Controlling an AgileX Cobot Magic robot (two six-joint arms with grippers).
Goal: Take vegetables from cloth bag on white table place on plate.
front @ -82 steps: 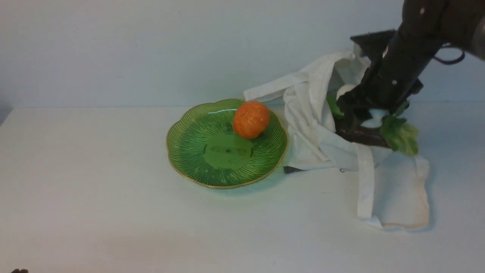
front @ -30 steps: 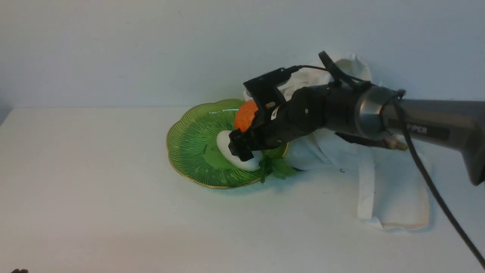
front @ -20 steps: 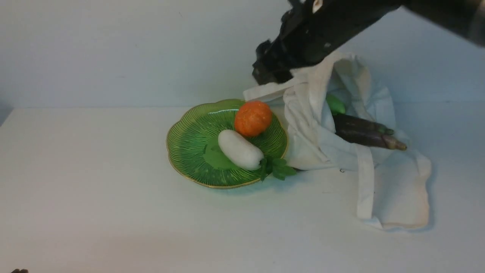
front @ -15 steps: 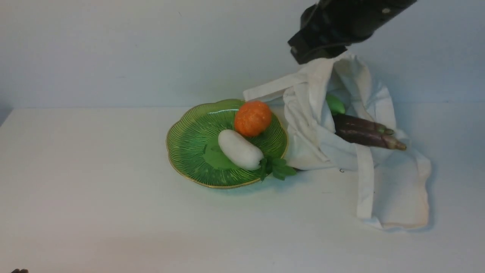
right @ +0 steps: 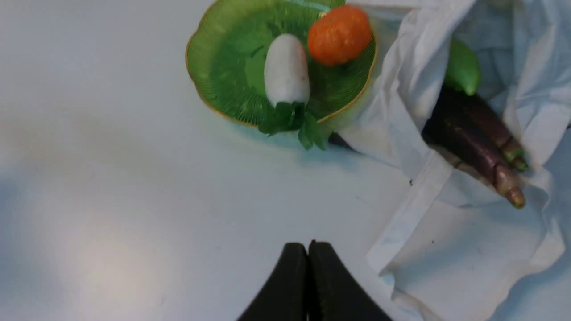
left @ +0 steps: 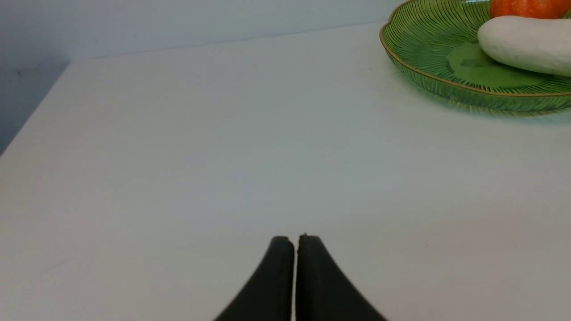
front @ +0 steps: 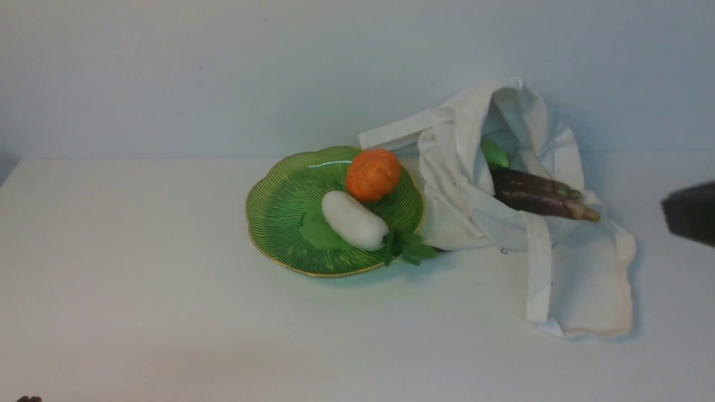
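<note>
The green ribbed plate (front: 279, 223) on the white table (front: 139, 290) holds a white radish (front: 353, 220), whose leaves (front: 408, 248) hang over the rim, and an orange round vegetable (front: 372, 174). To its right lies the cloth bag (front: 581, 279), mouth open. Two dark-purple eggplants (front: 536, 195) and a smooth green vegetable (front: 494, 153) lie in it. My right gripper (right: 308, 244) is shut and empty, high over the table in front of the bag (right: 468, 258). My left gripper (left: 296, 238) is shut and empty, low over the table, well left of the plate (left: 428, 49).
A dark blurred part of my right arm (front: 690, 212) shows at the right edge of the front view. A long flat bag strap (front: 539, 268) trails toward the front. A pale wall stands behind the table.
My right gripper let go of the radish on the plate, rose past the bag's top, swung off to the right and closed. The radish stays on the plate.
</note>
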